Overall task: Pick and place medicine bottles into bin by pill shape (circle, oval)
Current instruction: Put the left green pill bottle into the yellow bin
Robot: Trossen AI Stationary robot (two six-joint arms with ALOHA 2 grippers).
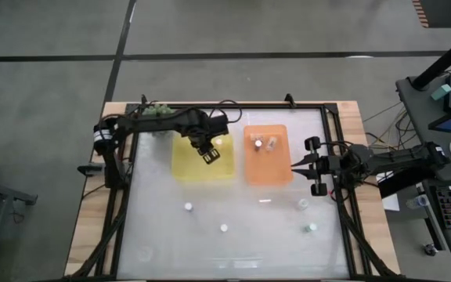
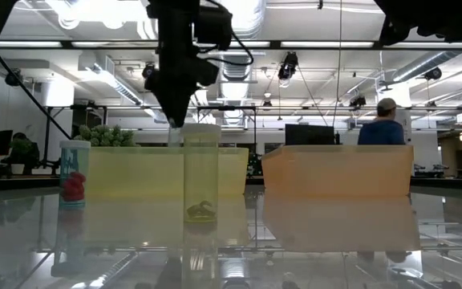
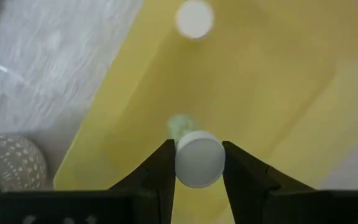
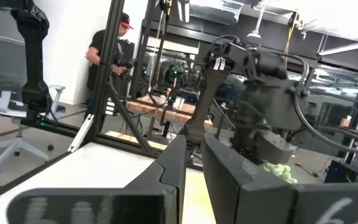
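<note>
1. We see the medicine bottles as tiny pale, clear cylinders with white caps; the one nearest the low camera (image 2: 201, 181) shows a greenish content at its bottom, and another at its 9 o'clock (image 2: 74, 174) carries a pale blue label with something red inside. We can read no writing on either.
2. The left gripper (image 1: 208, 153) hangs over the yellow tray (image 1: 186, 168), its jaws partly closed on the white cap of one bottle (image 3: 197, 160), pinching it on both sides. The bottle's body shows green below the cap in the left wrist view.
3. In the yellow tray we make out one more white cap (image 3: 194, 18) lying apart from the held bottle.
4. The orange tray (image 1: 266, 174), at the yellow tray's 3 o'clock, holds three bottles (image 1: 265, 144) toward its 12 o'clock end.
5. Four bottles stand loose on the desk (image 1: 163, 235): at the orange tray's 8 o'clock (image 1: 188, 207), 7 o'clock (image 1: 224, 228), and two toward its 5 o'clock (image 1: 303, 204) (image 1: 311, 229).
6. The right gripper (image 1: 294, 166) waits at the orange tray's 3 o'clock edge, jaws closed together and empty.
7. A green spiky plant (image 1: 160, 111) sits at the yellow tray's 11 o'clock.
</note>
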